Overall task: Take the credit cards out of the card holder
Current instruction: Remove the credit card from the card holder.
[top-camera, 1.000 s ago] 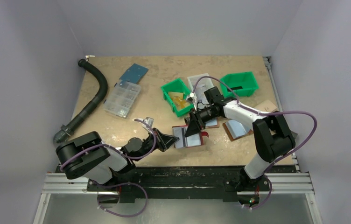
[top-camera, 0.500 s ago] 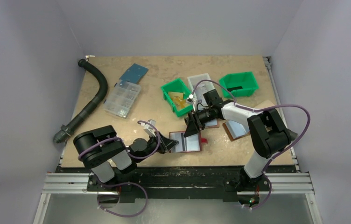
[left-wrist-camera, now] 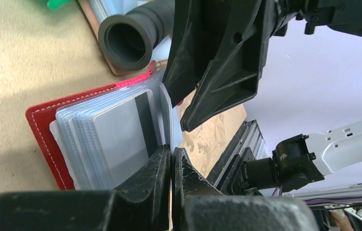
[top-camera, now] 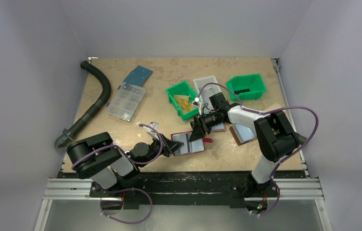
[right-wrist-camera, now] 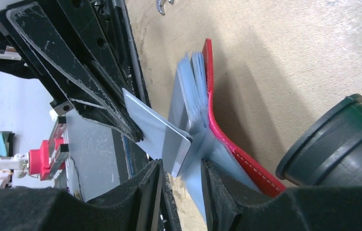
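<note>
Maroon and spread open above the table [top-camera: 121,130], the card holder [top-camera: 191,144] lies at six o'clock from the green bin [top-camera: 174,103]. I see my left gripper [top-camera: 173,146] at its nine o'clock edge, fingers pressed together on a pocket leaf. My right gripper [top-camera: 197,132], at one o'clock, stands spread around a pale pocket leaf [right-wrist-camera: 193,179].

Soft, even light comes from above onto the tan counter [top-camera: 121,130], and shadows are small and pale. The top picture is sharp. Up close, the black jaws look blurry, and the pockets of the card holder [left-wrist-camera: 39,113] shine.
</note>
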`<action>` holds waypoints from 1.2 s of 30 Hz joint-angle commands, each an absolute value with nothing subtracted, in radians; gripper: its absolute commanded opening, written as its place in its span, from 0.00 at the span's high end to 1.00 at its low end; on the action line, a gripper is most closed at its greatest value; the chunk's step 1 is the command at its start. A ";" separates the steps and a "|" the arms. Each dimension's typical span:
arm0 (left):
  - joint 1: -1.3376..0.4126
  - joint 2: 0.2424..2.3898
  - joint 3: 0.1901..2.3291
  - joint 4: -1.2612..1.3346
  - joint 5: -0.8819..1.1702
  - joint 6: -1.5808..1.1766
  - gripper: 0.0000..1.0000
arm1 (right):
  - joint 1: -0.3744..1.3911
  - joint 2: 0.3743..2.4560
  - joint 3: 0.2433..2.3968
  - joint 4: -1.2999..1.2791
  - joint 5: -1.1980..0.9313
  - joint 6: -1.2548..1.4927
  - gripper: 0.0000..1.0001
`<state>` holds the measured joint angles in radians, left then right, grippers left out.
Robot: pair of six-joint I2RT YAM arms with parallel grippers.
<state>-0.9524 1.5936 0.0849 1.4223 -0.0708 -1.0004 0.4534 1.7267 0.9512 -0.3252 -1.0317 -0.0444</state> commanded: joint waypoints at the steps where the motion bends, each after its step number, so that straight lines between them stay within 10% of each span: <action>1: -0.959 1.507 0.124 1.628 -0.087 -0.950 1.00 | 0.460 1.713 0.975 -0.349 -1.079 -0.079 0.57; 29: -0.977 1.583 0.172 1.755 -0.050 -0.980 1.00 | 0.460 1.647 0.973 -0.313 -1.252 -0.050 0.60; 36: -0.981 1.600 0.175 1.746 -0.059 -0.978 1.00 | 0.458 1.640 0.966 -0.283 -1.262 -0.025 0.83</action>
